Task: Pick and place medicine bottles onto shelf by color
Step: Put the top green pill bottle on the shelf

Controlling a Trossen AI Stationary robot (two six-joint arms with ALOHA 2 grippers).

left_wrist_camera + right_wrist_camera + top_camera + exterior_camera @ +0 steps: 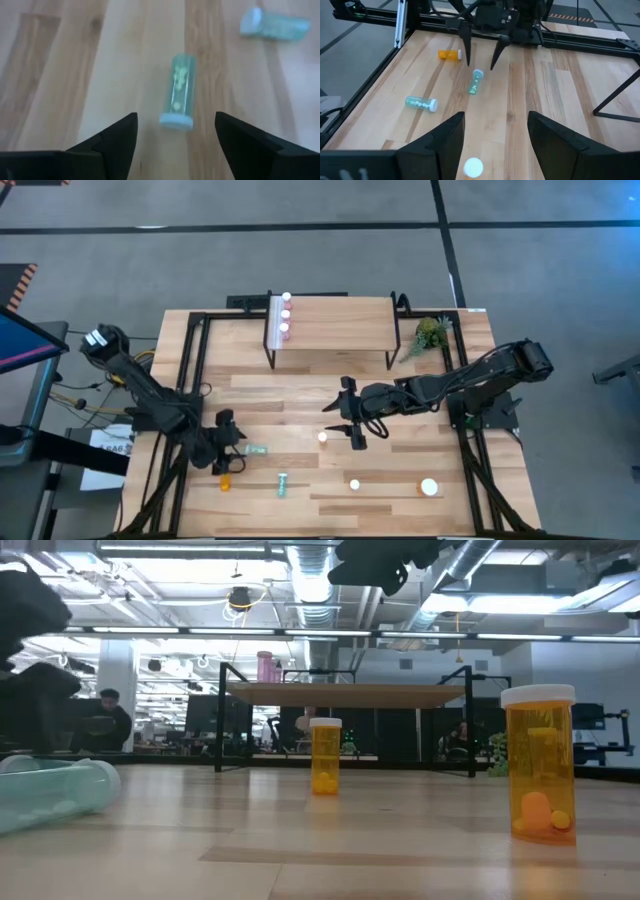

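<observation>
Light wood tabletop [300,395] carries my work; the shelf [335,320] at its far edge holds three pink bottles [285,313] in a row. My left gripper [175,137] stands wide, holding nothing, with a teal bottle [178,92] lying just ahead between its fingers, white cap toward me, long axis in line with my reach, pale pills inside. My right gripper [495,137] hangs open above an upright white-capped bottle [473,167].
</observation>
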